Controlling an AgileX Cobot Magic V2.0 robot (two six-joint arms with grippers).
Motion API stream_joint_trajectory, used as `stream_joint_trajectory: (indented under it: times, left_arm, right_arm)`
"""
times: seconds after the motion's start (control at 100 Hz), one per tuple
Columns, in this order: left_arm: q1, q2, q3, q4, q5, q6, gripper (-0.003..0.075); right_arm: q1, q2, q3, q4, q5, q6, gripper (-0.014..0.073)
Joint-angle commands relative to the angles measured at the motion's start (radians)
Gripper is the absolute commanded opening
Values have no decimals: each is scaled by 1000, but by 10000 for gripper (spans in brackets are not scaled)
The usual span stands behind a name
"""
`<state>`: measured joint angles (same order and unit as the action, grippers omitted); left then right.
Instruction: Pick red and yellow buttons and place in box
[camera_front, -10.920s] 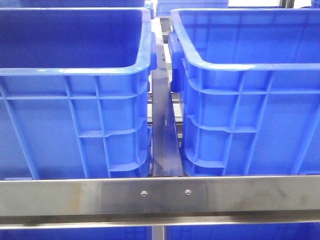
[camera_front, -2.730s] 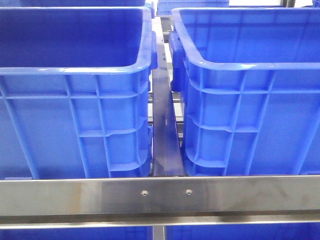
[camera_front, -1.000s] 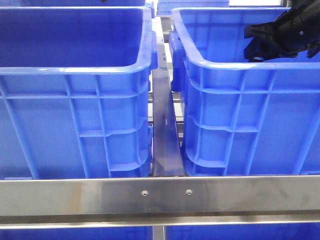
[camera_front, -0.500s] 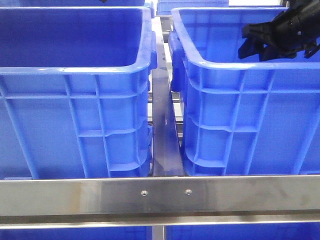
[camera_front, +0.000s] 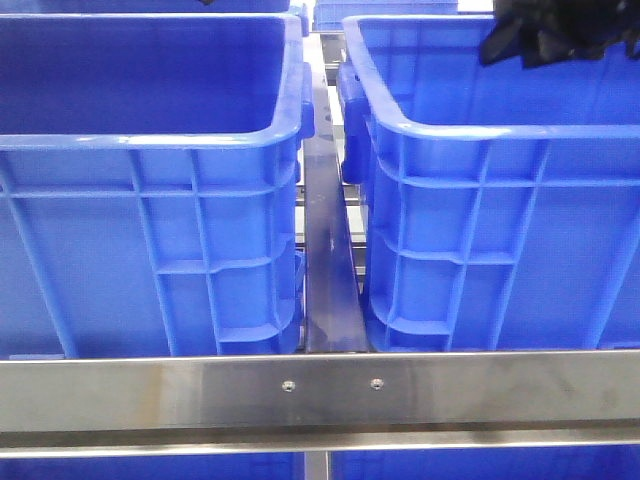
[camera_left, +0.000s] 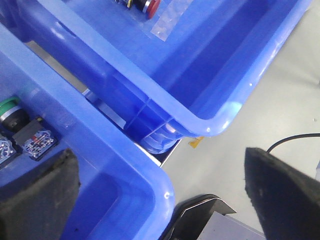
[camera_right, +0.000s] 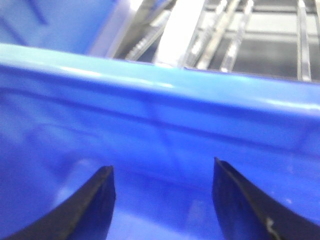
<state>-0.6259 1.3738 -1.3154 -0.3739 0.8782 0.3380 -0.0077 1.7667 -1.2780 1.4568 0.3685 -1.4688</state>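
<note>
Two big blue boxes stand side by side, the left box (camera_front: 150, 140) and the right box (camera_front: 480, 140). My right gripper (camera_front: 510, 45) shows at the top right above the right box, blurred; in the right wrist view (camera_right: 162, 172) its fingers are apart and empty, facing the box's blue wall (camera_right: 150, 115). My left gripper (camera_left: 160, 200) is open and empty over a box corner (camera_left: 150, 185). A red button (camera_left: 151, 6) lies in the farther box in the left wrist view. A green button (camera_left: 10, 107) with its grey contact block lies in the nearer box. No yellow button shows.
A steel rail (camera_front: 320, 390) crosses in front of the boxes, and a dark metal bar (camera_front: 328, 270) runs between them. A clear plastic bag (camera_left: 167, 27) lies by the red button. Grey floor and a black cable (camera_left: 295, 140) show beyond the boxes in the left wrist view.
My right gripper came into view over the right box about a second ago and has since risen toward the top edge of the front view.
</note>
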Motion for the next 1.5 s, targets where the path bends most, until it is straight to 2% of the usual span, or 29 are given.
stream_joint_trajectory:
  times: [0.0, 0.07, 0.15, 0.36, 0.66, 0.85, 0.99, 1.08, 1.22, 1.35, 1.49]
  left_arm:
    - [-6, -36, -38, -15, -41, -1, 617]
    - [-6, -39, -38, -3, -41, -1, 617]
    - [-6, -39, -38, 1, -41, -1, 617]
    - [-6, -39, -38, 16, -41, -1, 617]
    - [-6, -39, -38, 114, -41, -26, 617]
    - [-6, -39, -38, 374, -41, -226, 617]
    - [-6, -39, -38, 575, -33, -399, 617]
    - [-6, -39, -38, 645, -29, -432, 617]
    - [15, -35, -38, 663, -23, -444, 617]
    - [96, -20, -36, 653, -4, -512, 617]
    - [213, 15, -36, 524, 3, -512, 617]
  right_arm:
    - [-3, -109, 24, 7, 28, -9, 409]
    - [-12, -165, 80, 7, 27, -9, 318]
    - [-24, -244, 152, 7, 27, -9, 174]
    - [-31, -435, 330, 7, 29, -9, -76]
    - [-31, -724, 553, 7, 88, -8, -68]
    - [-31, -858, 639, 7, 91, -8, -68]
    - [-31, -886, 666, 7, 89, -8, -68]
    - [-31, -886, 675, 7, 94, -8, -68]
    - [-31, -886, 680, 7, 98, -8, -68]
    - [-31, -886, 680, 7, 98, -8, -68]
    - [-31, -886, 680, 7, 98, -8, -68]
